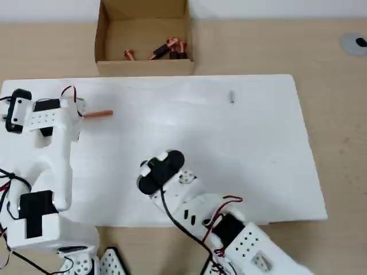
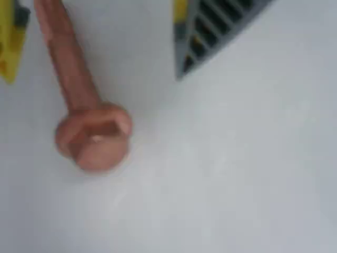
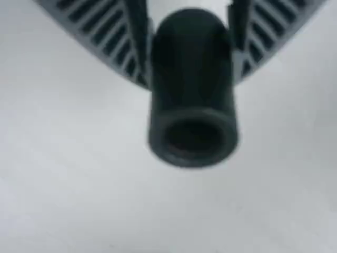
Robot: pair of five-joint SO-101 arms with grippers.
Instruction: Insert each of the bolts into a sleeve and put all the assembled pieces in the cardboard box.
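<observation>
A copper bolt (image 1: 98, 114) lies on the white board (image 1: 229, 160) at the left, its hex head (image 2: 93, 138) pointing away from my left gripper (image 1: 82, 110). That gripper (image 2: 95, 74) is open, and the shaft (image 2: 66, 63) runs between its fingers, close to the yellow one (image 2: 8, 45). Near the board's front middle, my right gripper (image 1: 161, 170) is shut on a black sleeve (image 3: 190, 105), with the bore facing the camera. The cardboard box (image 1: 103, 40) at the back holds assembled pieces (image 1: 170, 48) and a copper piece (image 1: 129, 55).
A small grey object (image 1: 231, 97) lies on the board toward the back right. A grey disc (image 1: 354, 43) sits on the wooden table at the far right. The box stands just behind the board's back edge.
</observation>
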